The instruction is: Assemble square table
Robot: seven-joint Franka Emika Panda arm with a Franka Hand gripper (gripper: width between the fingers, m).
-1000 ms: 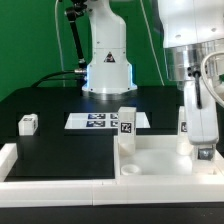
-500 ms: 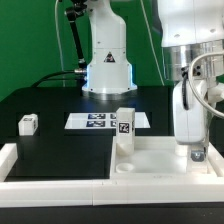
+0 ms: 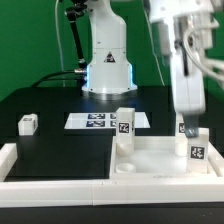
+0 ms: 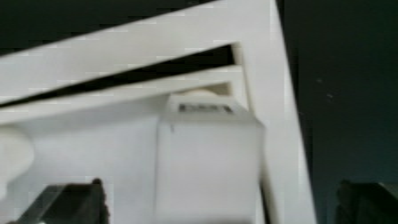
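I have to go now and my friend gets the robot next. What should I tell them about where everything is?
End effector: open, holding nothing, just above the leg on the exterior view's right.
Tabletop slab: lying flat against the border rails in the near corner on the exterior view's right.
Legs on the slab: three visible, one at the exterior view's left corner, one nearer the camera on the right, one right behind it, partly hidden.
Loose leg: on the black table at the exterior view's left.
Marker board: flat mid-table.
Left: fetch the loose leg and fit it. Whether the standing legs are tight cannot be told.
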